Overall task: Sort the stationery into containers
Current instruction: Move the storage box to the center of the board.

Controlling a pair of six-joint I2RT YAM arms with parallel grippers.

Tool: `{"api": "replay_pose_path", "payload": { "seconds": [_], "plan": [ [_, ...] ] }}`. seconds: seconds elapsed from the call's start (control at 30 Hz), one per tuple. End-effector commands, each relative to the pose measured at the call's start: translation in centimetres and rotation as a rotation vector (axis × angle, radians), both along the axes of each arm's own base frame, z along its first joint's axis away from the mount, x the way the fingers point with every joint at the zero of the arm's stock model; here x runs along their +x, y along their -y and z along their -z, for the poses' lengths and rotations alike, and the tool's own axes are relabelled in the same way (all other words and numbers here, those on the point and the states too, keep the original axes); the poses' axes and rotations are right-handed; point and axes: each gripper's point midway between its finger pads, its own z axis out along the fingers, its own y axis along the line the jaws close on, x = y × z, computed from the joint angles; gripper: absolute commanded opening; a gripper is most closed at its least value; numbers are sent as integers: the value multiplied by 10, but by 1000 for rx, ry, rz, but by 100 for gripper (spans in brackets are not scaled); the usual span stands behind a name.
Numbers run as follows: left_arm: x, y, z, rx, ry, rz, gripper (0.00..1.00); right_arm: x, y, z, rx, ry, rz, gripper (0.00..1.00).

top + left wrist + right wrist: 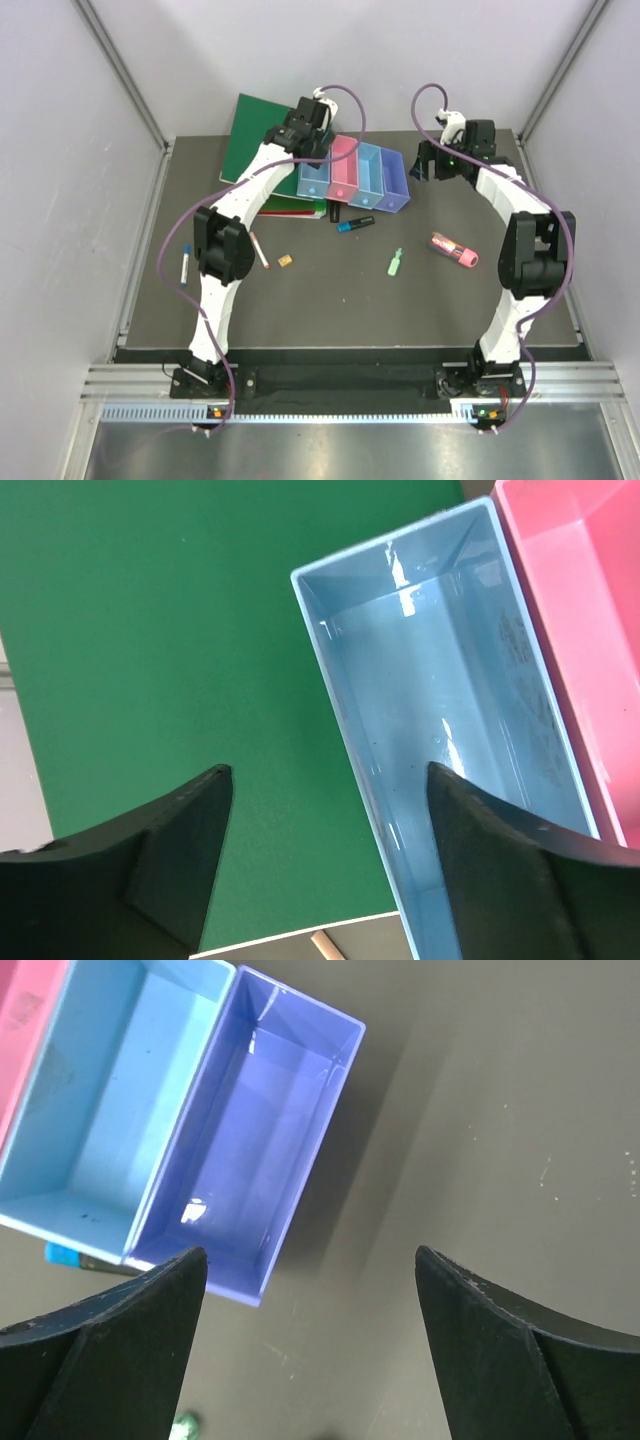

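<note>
Four joined bins stand at the back: light blue point(313, 178), pink point(343, 168), light blue point(368, 173), purple point(395, 186). All look empty. My left gripper point(308, 140) is open and empty above the first light blue bin point(450, 730) and the green binder point(170, 630). My right gripper point(432, 162) is open and empty, just right of the purple bin point(255, 1150). Loose on the table lie a blue-capped white pen point(186, 265), a pinkish stick point(260, 249), an orange piece point(284, 260), a black-blue marker point(355, 224), a green piece point(396, 261) and a pink-red tube point(454, 250).
Large green binders point(255, 140) lie at the back left, partly under the bins. A pale grey metal edging point(150, 230) borders the table, with grey walls close on both sides. The stick's tip point(328, 945) shows past the binder's edge.
</note>
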Motion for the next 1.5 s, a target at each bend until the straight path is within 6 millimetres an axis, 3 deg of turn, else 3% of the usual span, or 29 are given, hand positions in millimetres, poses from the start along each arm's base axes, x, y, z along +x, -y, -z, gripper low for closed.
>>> {"api": "replay_pose_path", "payload": {
  "seconds": [0.0, 0.17, 0.47, 0.67, 0.87, 1.07, 1.13, 1.33, 1.47],
  "plan": [
    [7, 3, -12, -35, 59, -21, 79, 21, -15, -11, 29, 74, -29, 83],
    [7, 5, -6, -38, 46, -15, 71, 26, -27, 2, 46, 55, -72, 79],
    [4, 9, 2, -48, 22, 9, 67, 39, -64, 28, 66, 20, -153, 72],
    [2, 11, 13, -54, 0, 13, 58, 46, -74, 44, 81, 0, -155, 66],
    [2, 12, 14, -49, -3, 20, 50, 47, -75, 55, 86, -17, -156, 48],
    [2, 12, 17, -48, -9, 26, 45, 49, -79, 50, 94, -10, -153, 23],
    [1, 14, 16, -51, -8, 28, 39, 49, -82, 47, 87, -5, -155, 16],
    [0, 16, 12, -50, -2, 40, 12, 47, -86, 47, 44, 6, -159, 14],
    [-1, 21, 11, -49, -1, 55, 1, 48, -87, 44, 19, 13, -151, 12]
  ]
}}
